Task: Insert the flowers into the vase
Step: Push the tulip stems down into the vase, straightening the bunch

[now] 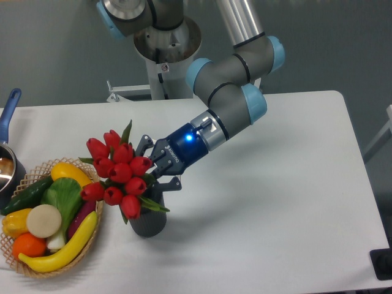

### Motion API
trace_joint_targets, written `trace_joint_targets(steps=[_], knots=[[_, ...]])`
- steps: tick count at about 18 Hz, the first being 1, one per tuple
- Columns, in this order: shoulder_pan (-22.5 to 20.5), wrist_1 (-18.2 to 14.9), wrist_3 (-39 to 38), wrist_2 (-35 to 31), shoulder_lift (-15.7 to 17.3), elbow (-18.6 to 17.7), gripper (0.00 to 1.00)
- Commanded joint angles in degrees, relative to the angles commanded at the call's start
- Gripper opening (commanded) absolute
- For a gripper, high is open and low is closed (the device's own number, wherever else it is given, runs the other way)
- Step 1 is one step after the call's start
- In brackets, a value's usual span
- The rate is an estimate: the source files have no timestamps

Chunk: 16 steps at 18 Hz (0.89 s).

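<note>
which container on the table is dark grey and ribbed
The vase, a small dark cylinder under the flowers; the basket is woven wicker, the pot blue-handled metal.
</note>
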<state>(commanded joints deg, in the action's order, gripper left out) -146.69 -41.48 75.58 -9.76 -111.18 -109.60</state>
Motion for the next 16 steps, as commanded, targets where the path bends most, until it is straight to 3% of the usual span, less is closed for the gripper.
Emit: trace_joint_targets(steps=[9, 16], knots=[[-0.4, 0.0, 3.4, -1.6, -1.1, -1.7, 0.23], [-1.0, 0.0, 4.6, -1.6, -1.1, -1.9, 0.37]])
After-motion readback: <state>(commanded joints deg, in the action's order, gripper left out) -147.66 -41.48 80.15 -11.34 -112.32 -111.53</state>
